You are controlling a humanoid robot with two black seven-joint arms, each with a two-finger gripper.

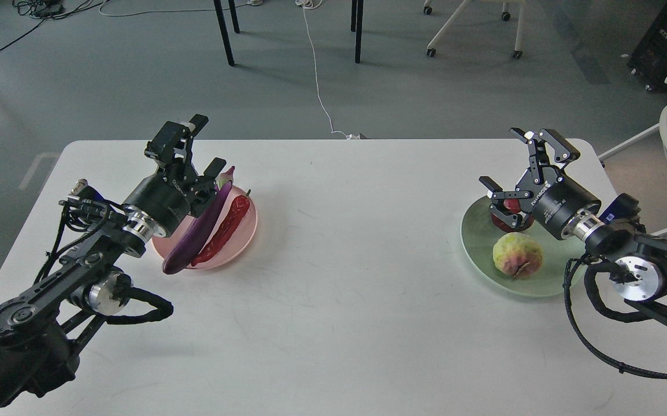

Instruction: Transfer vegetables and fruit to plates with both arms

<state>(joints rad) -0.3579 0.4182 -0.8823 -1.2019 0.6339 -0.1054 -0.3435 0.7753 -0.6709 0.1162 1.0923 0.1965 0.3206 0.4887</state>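
Nearest on the white surface (333, 300), the yellow-green fruit (517, 255) sits on the green plate (475, 242) by the right edge, pomegranate (510, 212) behind it. Eggplant (200, 228) and chili (226, 228) lie on the pink plate (241, 240) toward the left edge. Both the left tool (199, 145) and right tool (521, 159) gape, holding nothing.

- Purple eggplant (199, 229) and red chili pepper (225, 230) lie side by side on the pink plate (245, 234).
- Pomegranate (510, 215) and yellow-green fruit (517, 255) sit on the green plate (478, 248).
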